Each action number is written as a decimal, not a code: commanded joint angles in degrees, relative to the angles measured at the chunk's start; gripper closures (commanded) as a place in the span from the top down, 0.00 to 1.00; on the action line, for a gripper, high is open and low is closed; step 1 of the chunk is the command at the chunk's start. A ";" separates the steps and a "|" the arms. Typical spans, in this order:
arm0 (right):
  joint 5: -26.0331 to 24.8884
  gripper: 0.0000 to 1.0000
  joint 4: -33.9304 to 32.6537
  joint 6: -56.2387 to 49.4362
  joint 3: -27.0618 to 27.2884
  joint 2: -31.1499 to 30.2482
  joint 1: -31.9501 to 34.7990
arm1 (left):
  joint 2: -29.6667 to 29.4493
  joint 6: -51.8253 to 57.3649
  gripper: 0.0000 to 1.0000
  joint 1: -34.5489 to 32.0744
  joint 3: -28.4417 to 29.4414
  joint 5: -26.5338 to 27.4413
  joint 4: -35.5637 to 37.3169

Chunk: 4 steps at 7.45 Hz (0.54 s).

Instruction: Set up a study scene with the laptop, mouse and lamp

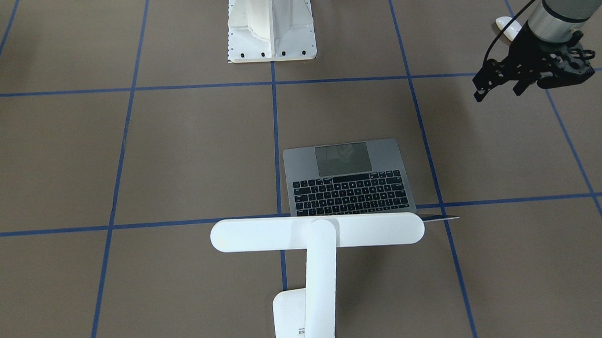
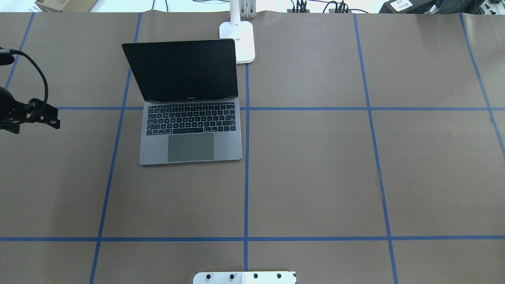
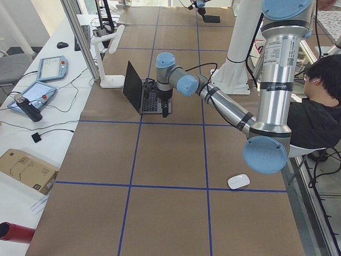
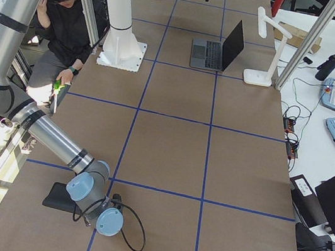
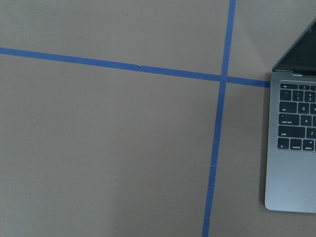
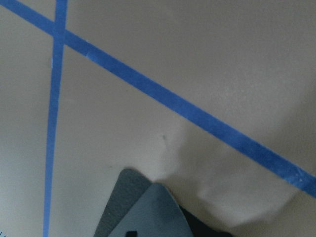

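The laptop (image 2: 190, 134) stands open left of the table's middle, screen dark, its keyboard (image 1: 349, 190) facing the robot. Behind its lid, the lamp (image 1: 317, 232) holds its long white bar over the hinge; its base (image 2: 241, 39) is at the far edge. The mouse (image 3: 238, 181) lies near the left arm's base, partly hidden by that arm in the front-facing view (image 1: 509, 27). My left gripper (image 1: 499, 91) hovers open and empty, beside the laptop on its mouse side. I cannot tell the state of my right gripper; its wrist (image 4: 102, 217) is low over a black mat (image 6: 148, 210).
The white bolted pedestal (image 1: 271, 25) stands at the robot's side of the table. A person (image 3: 314, 106) sits behind the robot. Tablets and cables lie on the white bench (image 3: 50, 69) past the far edge. Blue tape lines (image 5: 217, 148) grid the brown surface.
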 commanded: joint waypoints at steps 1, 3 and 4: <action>0.16 0.00 -6.63 0.10 4.09 -0.07 0.25 | 0.11 -0.03 1.00 -0.02 -0.31 0.00 0.00; 0.07 0.00 -19.78 -0.25 14.69 0.01 1.12 | 0.46 -0.03 1.00 -0.02 -0.75 0.00 0.00; 0.07 0.00 -31.77 0.09 23.72 0.97 1.22 | 0.46 -0.03 1.00 -0.02 -0.93 -0.08 0.09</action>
